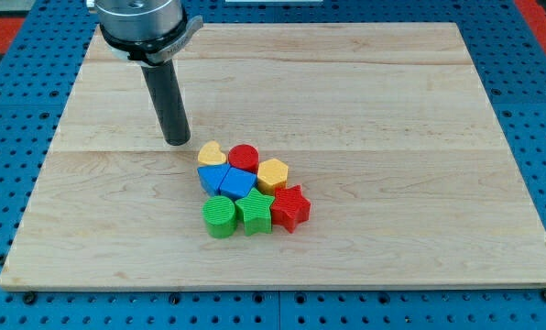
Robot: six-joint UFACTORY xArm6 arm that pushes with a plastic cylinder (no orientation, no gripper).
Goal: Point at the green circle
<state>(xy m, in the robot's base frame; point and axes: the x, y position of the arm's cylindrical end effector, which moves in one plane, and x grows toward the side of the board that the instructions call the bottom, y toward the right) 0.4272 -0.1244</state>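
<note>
The green circle (220, 216) sits at the bottom left of a tight cluster of blocks near the middle of the wooden board (392, 137). My tip (177, 140) stands on the board above and to the left of the cluster, just left of the yellow heart (212, 153) and apart from it. The green circle lies well below and to the right of the tip. A green star (255, 212) touches the circle's right side. A blue block (212, 177) sits just above the circle.
The cluster also holds a red circle (244, 158), a yellow hexagon (272, 173), a blue cube (237, 183) and a red star (290, 207). A blue pegboard (16, 183) surrounds the board.
</note>
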